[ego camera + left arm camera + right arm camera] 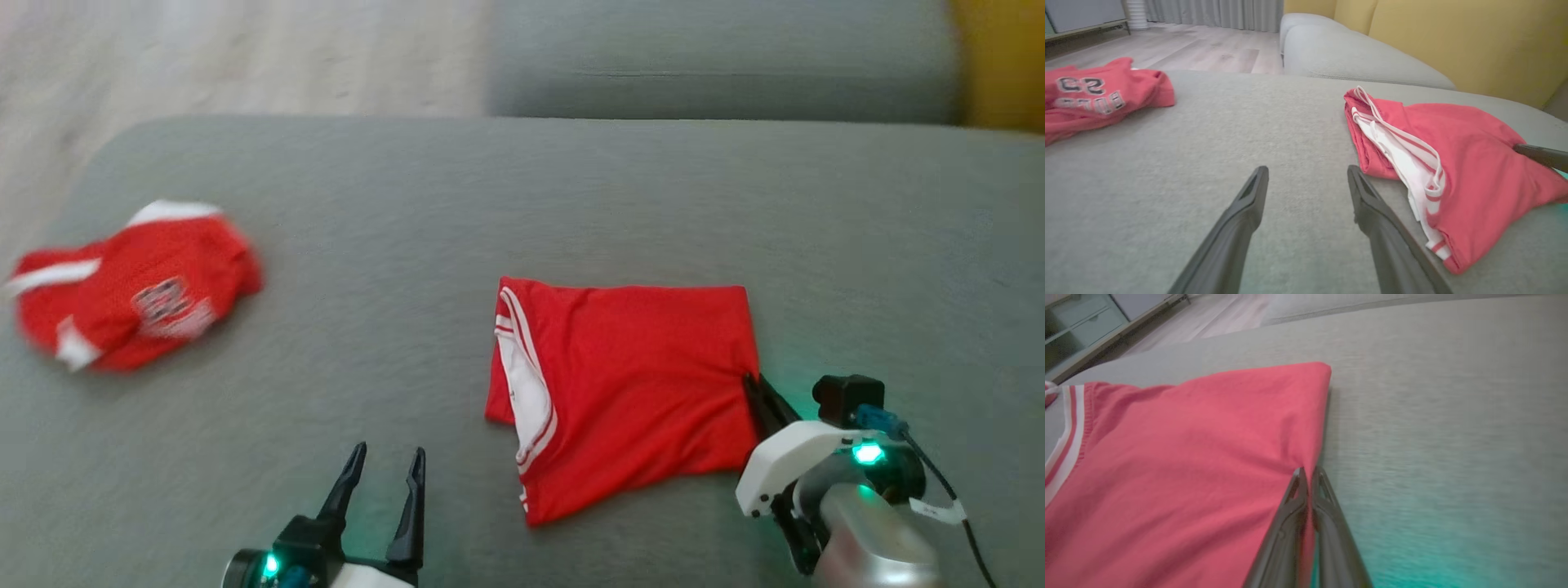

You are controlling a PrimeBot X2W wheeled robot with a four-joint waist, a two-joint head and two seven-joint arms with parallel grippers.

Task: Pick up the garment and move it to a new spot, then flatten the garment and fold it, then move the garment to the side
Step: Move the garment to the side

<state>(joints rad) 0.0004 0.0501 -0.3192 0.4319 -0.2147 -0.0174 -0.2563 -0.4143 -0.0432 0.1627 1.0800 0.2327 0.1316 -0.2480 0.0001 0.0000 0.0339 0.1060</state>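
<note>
Grey cushion [571,188]: folded red garment [620,384], right edge apparently pinched by the right hand [748,380]; left hand [389,451] spread, empty.

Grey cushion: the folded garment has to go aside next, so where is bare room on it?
Bare: the wide strip between the crumpled jersey and the folded garment, the whole far band of the grey cushion, and the stretch right of the right gripper. Crowded: the near edge, by the left gripper.

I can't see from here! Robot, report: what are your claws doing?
Right claw shut on edge of folded red garment. Left claw open, empty. Second red shirt lies apart, left.
</note>
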